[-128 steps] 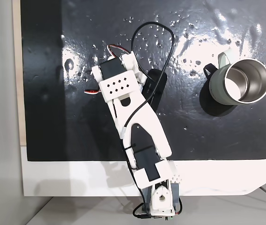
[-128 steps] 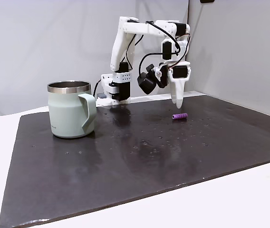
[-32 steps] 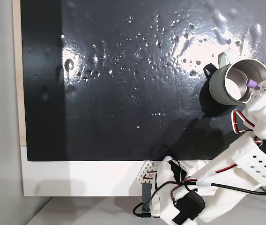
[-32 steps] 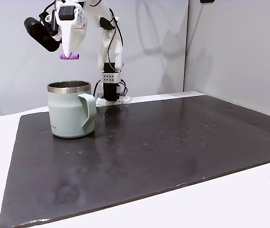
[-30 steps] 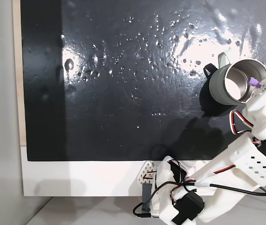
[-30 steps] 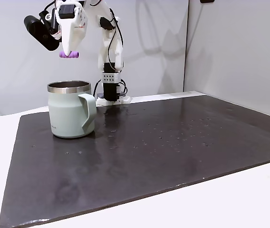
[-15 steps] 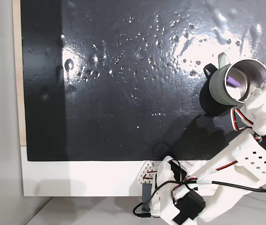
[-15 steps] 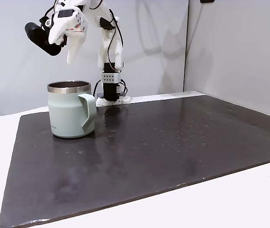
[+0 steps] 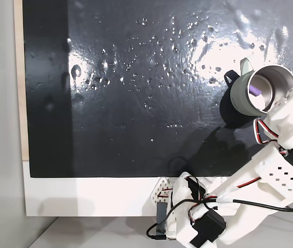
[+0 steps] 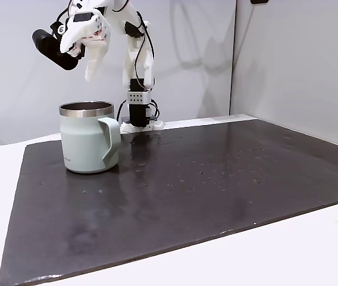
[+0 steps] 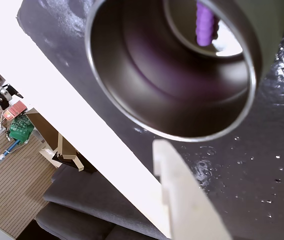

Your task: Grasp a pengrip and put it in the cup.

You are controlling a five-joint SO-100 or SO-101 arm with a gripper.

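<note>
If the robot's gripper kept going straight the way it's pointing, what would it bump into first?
Probably the cup. The gripper hangs above it, pointing down toward its opening, with the jaws open. In the wrist view a fingertip aims near the steel rim, so it might clip the rim before reaching the pengrip inside. Depth is unclear.

no readable text, label, brand or number appears on anything in these views; any markings are too small to make out.

One cup (image 9: 245, 95), one pengrip (image 11: 205, 22) inside it, one dark mat (image 10: 216, 179), apparently one robot arm (image 9: 270, 170).
</note>
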